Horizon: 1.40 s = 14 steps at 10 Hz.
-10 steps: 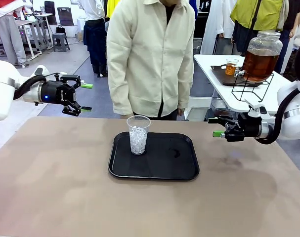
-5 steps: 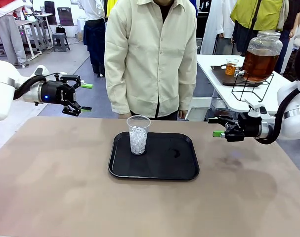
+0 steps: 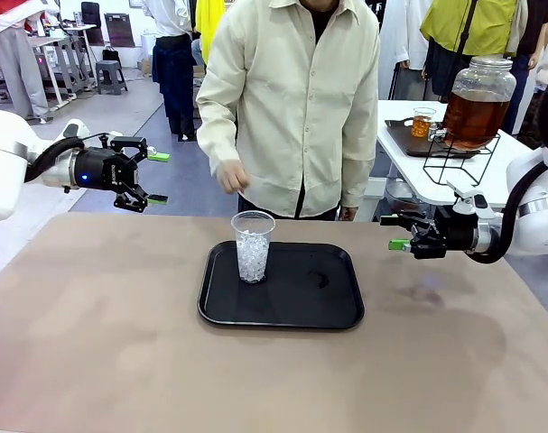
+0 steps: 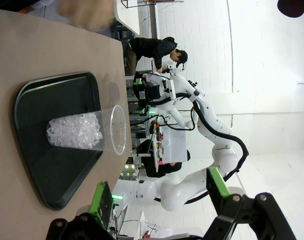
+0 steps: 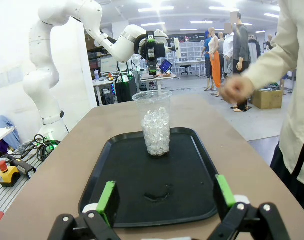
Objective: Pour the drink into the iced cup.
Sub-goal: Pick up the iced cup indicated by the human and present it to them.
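On the brown table (image 3: 93,361), dead centre, I log one black tray (image 3: 292,302), lying flat

- Iced cup (image 3: 253,245): clear plastic, upright, ice to about two-thirds, standing on the tray toward its 10 o'clock corner
- Drink (image 3: 472,122): amber, inside a glass dispenser jar (image 3: 487,79) with a silvery lid, on a wire stand (image 3: 459,161) on a white side table (image 3: 400,158), at 2 o'clock from the tray and well apart from the cup
- Left gripper (image 3: 158,178): at 10 o'clock off the tray, above the table's far edge, claw spread, holding nothing
- Right gripper (image 3: 393,231): at 3 o'clock, near the tray's far right corner, claw spread, holding nothing
- Person's hand (image 3: 230,178): loosely curled, at 12 o'clock above the cup, not touching it
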Available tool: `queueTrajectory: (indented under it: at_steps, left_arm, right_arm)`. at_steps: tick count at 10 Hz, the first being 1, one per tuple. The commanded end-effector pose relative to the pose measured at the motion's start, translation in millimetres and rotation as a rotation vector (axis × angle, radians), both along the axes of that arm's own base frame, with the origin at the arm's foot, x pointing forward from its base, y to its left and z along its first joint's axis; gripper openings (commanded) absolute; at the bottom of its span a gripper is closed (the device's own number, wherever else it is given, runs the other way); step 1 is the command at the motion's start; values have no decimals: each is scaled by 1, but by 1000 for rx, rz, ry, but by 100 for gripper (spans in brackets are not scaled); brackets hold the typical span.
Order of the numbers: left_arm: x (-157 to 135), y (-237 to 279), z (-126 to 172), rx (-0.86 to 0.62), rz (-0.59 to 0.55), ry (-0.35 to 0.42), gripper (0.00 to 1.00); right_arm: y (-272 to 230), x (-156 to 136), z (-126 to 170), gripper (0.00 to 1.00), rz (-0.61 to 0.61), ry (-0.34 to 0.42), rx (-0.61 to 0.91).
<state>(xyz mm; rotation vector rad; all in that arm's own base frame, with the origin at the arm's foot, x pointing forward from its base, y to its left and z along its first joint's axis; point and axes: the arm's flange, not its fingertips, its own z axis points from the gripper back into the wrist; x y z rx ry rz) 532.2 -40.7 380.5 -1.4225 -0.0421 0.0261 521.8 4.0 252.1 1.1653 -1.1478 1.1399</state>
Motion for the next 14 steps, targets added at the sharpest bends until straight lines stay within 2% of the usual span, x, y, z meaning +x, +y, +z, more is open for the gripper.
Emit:
queueTrajectory:
  at_steps: [1, 14]
  left_arm:
    - [0, 0, 2, -7, 12, 8, 100]
    - [0, 0, 2, -7, 12, 8, 100]
  right_arm:
    - [0, 1, 2, 100, 1, -4, 0]
    - [0, 1, 2, 100, 1, -4, 0]
